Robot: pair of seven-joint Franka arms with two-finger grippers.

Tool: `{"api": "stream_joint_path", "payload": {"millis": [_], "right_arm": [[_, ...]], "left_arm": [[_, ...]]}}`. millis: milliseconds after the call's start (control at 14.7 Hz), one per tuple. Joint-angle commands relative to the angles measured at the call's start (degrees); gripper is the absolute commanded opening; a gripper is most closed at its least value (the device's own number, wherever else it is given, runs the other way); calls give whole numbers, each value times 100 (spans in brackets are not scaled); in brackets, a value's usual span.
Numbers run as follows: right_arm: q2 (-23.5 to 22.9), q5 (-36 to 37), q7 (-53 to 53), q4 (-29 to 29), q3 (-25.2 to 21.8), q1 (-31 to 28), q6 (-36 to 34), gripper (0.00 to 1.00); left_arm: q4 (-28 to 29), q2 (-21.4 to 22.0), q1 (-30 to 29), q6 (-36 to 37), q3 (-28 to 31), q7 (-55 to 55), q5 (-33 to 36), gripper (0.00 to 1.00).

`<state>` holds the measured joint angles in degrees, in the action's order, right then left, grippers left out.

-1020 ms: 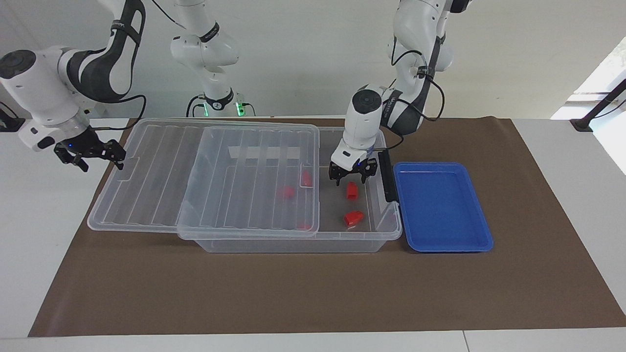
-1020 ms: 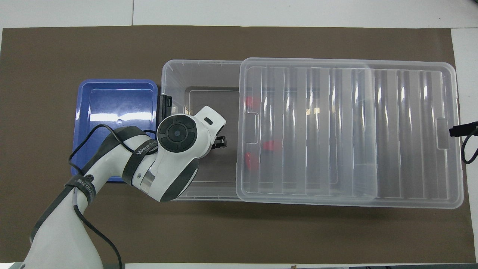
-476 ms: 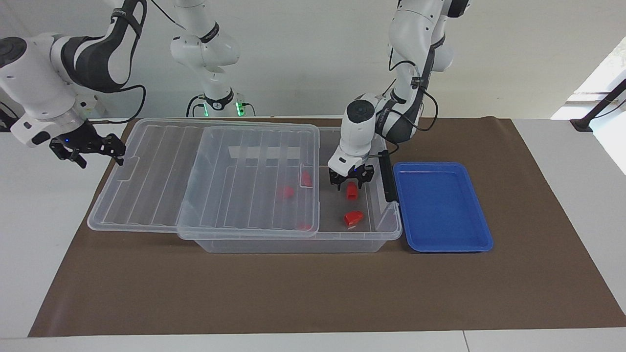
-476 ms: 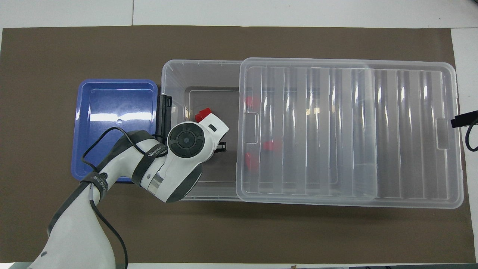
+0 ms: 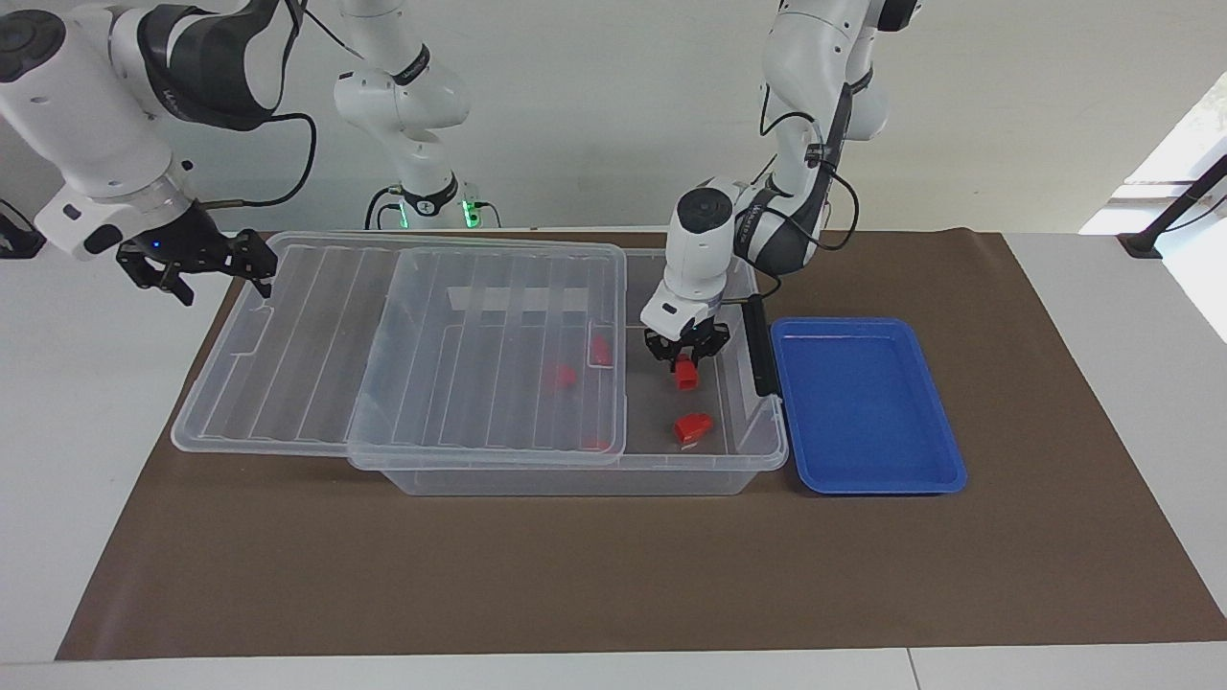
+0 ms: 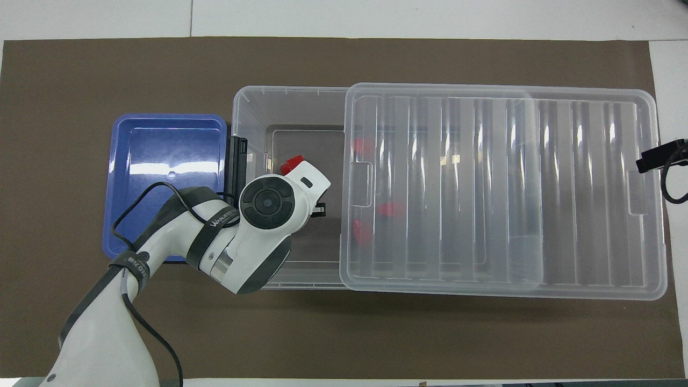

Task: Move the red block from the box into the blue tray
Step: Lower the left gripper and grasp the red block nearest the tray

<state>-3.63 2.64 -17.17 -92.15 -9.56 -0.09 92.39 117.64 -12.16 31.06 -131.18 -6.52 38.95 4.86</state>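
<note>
One block gripped: red block (image 5: pixel 685 376), between my left gripper (image 5: pixel 684 361) fingertips, closed on it, low inside the box (image 5: pixel 575 479).
Handling: likely light, rigid, slick plastic.
Hold: flat sides, below sloped top.
Blue tray (image 5: pixel 868 479): beside me, outside box.
Right gripper (image 5: pixel 196 268): waiting, spread, over lid (image 5: pixel 288 335).

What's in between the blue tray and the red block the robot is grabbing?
In the facing view, the box's end wall with its black handle clip stands between the blue tray and the red block.

Left gripper (image 5: pixel 684 358) lowered, fingers clamped; right gripper (image 5: pixel 196 264) raised, spread.
</note>
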Motion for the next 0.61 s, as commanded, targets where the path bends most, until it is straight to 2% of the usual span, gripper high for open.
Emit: {"api": "stream_joint_path", "payload": {"millis": [0,272,544], "right_arm": [[-85,88,65,118,-2,-18,-90,100],[-85,88,56,127,7,-26,-107,100],[-85,88,56,118,-2,-18,-116,100]], "left_arm": [[-162,388,41,574,72,131,146,0],[-347,793,23,1075,98,104,146,0],[-777,943,14,1708,107,96,138,0]]}}
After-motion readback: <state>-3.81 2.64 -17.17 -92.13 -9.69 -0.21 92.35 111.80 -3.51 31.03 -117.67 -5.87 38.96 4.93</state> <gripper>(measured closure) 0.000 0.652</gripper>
